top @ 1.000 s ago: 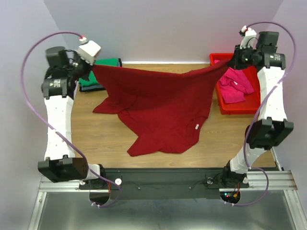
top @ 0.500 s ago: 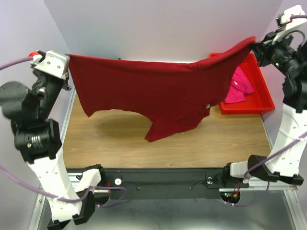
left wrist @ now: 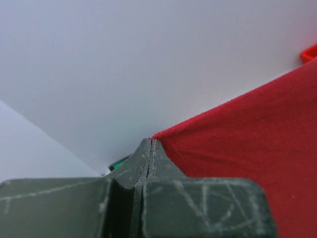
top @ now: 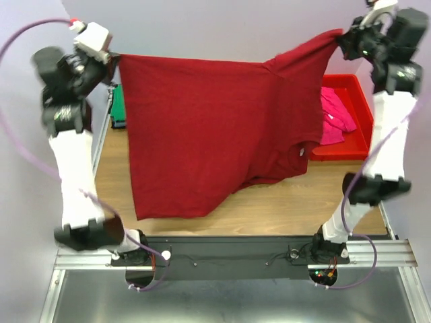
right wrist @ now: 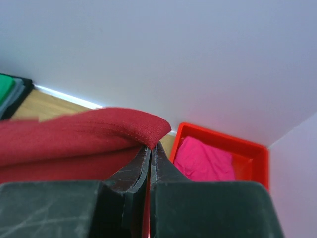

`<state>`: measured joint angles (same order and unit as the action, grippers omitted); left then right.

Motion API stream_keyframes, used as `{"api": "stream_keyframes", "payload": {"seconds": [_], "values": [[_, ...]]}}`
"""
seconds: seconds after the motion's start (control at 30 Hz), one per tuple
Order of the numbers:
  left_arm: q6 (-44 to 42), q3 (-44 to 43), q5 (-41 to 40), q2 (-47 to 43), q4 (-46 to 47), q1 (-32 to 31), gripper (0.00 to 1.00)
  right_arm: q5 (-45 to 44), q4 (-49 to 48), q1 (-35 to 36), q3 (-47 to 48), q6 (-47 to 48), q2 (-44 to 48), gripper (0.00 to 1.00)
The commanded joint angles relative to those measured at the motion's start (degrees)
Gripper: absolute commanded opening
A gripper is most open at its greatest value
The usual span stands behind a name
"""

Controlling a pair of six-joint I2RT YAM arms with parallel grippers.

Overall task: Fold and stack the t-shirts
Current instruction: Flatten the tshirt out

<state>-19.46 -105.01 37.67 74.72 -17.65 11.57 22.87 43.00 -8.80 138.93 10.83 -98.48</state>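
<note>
**Maroon tee stretched in the air btw both arms**

Maroon t-shirt (top: pixel 209 134) hangs spread out above the table (top: pixel 289 205), pinched at two top corners. L gripper (top: pixel 114 59) is up high at the far left, fingers pressed together on the shirt's top-left corner. The L wrist cam shows the two fingers meeting w/ the cloth edge starting right at the tips. R gripper (top: pixel 342 38) is up high at the far right, also clamped, w/ a rolled hem or sleeve edge bunched over its tips (clear in the R wrist cam).

Top edge runs fairly taut from L to R and rises twd the R side. The cloth drops as a wide sheet. The L part hangs lowest, its bottom corner near the front of the table in the top view. The R part is shorter and gathered. A small white tag shows by the neck opening on the R half. Can't tell if the bottom hem touches the wood.

Pink t-shirt (top: pixel 335 118) lies crumpled in the red tray (top: pixel 358 108) at the far right of the table, partly hidden behind the maroon cloth. Green t-shirt (top: pixel 118 108) sits at the far-left back, just a strip of it showing past the hanging shirt's L edge.
</note>
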Motion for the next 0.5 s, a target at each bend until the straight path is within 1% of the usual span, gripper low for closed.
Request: {"api": "stream_keyframes", "payload": {"seconds": [0.0,0.03,0.07,0.1,0.17,0.2,0.23,0.27,0.3,0.33,0.37,0.4,0.43,0.47], "values": [[0.21,-2.39,-0.66,7.36,8.67,-2.95,0.00,-1.86,-7.75,0.62,4.85,-3.18,-7.07,0.00],[0.74,-2.83,-1.10,8.94,10.42,-3.39,0.00,-2.39,-11.07,1.06,5.81,-3.71,-8.21,0.01],[2.40,-3.61,-1.98,10.52,14.44,-3.92,0.00,-3.00,-12.93,1.32,6.69,-4.23,-9.44,0.01],[3.20,-6.75,-2.42,14.45,16.14,-4.01,0.00,-5.19,-17.56,1.59,8.62,-5.89,-11.45,0.01],[5.91,-12.21,-4.43,19.04,20.08,-4.10,0.00,-7.92,-23.64,1.77,9.60,-8.18,-13.05,0.01],[8.02,-19.89,-4.80,23.93,20.63,-4.02,0.00,-11.06,-30.02,1.77,10.65,-10.19,-14.27,0.01],[8.65,-23.97,-4.89,26.25,21.16,-4.10,0.00,-12.57,-32.95,1.77,11.27,-10.56,-14.72,0.01],[9.52,-31.32,-4.80,28.36,22.91,-4.02,0.00,-13.63,-35.51,1.77,11.97,-12.39,-14.99,0.01],[11.88,-34.18,-5.32,31.42,24.23,-4.01,0.00,-14.08,-40.23,1.77,12.41,-13.80,-14.82,0.01],[12.77,-36.64,-5.76,32.58,25.55,-4.01,0.00,-13.74,-42.37,1.77,12.24,-14.17,-14.47,0.01],[13.31,-38.32,-6.46,33.21,29.30,-4.01,0.00,-13.82,-45.43,1.77,11.72,-14.95,-13.85,0.01],[15.66,-38.25,-7.08,32.78,32.21,-3.67,0.00,-14.95,-50.51,1.77,10.41,-16.09,-12.54,0.01],[17.34,-33.38,-7.08,31.73,41.03,-3.32,0.00,-15.57,-52.91,1.77,9.87,-16.19,-11.75,0.01],[19.09,-30.54,-7.35,30.41,45.64,-3.05,0.00,-16.19,-55.11,1.77,9.43,-16.37,-11.13,0.01]]}}
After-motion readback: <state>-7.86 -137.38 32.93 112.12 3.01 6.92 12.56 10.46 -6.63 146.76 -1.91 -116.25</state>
